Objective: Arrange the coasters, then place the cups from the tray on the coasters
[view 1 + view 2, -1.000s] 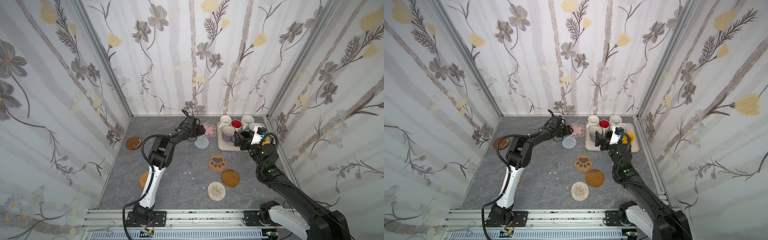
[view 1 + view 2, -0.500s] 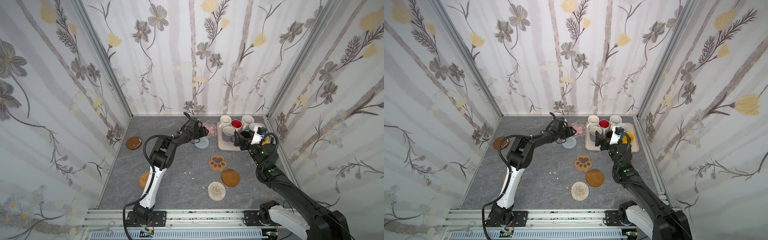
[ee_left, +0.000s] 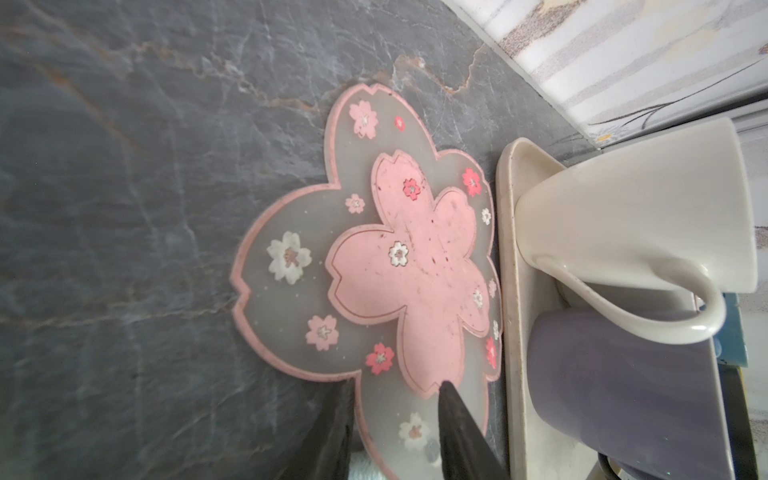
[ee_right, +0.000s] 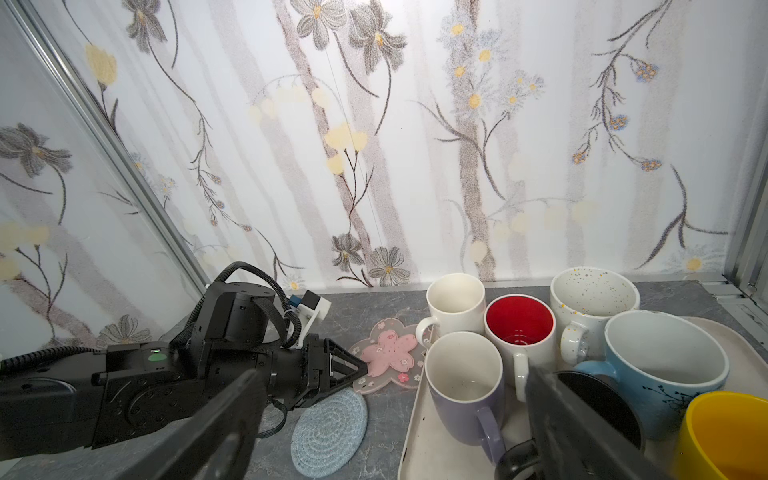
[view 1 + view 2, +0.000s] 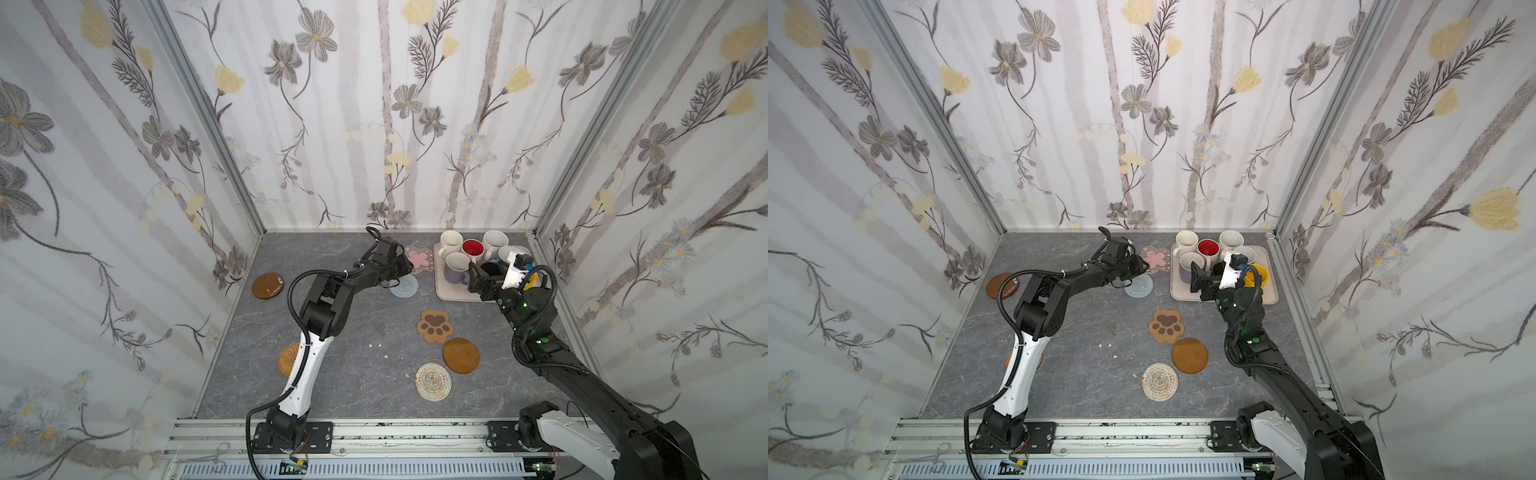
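Top views, both, nearest the rail first: pale woven coaster (image 5: 433,381), brown disc (image 5: 461,355) and paw coaster (image 5: 434,326) lie close together, right of centre. Orange rattan coaster (image 5: 288,358) is half hidden behind the left arm. Second brown disc (image 5: 268,285) sits by the left wall. — K.

Noted. Further out? — M.

Grey-blue woven coaster (image 4: 329,432), then pink flower coaster (image 3: 399,266). It lies flat on the table (image 3: 124,208), its edge right against the tray (image 3: 509,332) rim. All seven cups (image 5: 473,248) stand on the tray, far right corner. — K.

Grippers? — M.

Left gripper (image 3: 397,384): jaws narrow, one finger over a petal, one at its outer edge; cannot tell whether they bite. Right gripper (image 4: 392,372): jaws wide, holding nothing, hovering by the lavender cup (image 4: 463,386). — K.

Step in hand, my reading: picking up the pink flower coaster. Close fully on the petal and raise that edge first. Then draw away from the rim, so the cream cup (image 3: 623,220) handle is not caught. Mat looks soft; expect droop. Set it on bare table, well apart from the grey-blue one. — M.
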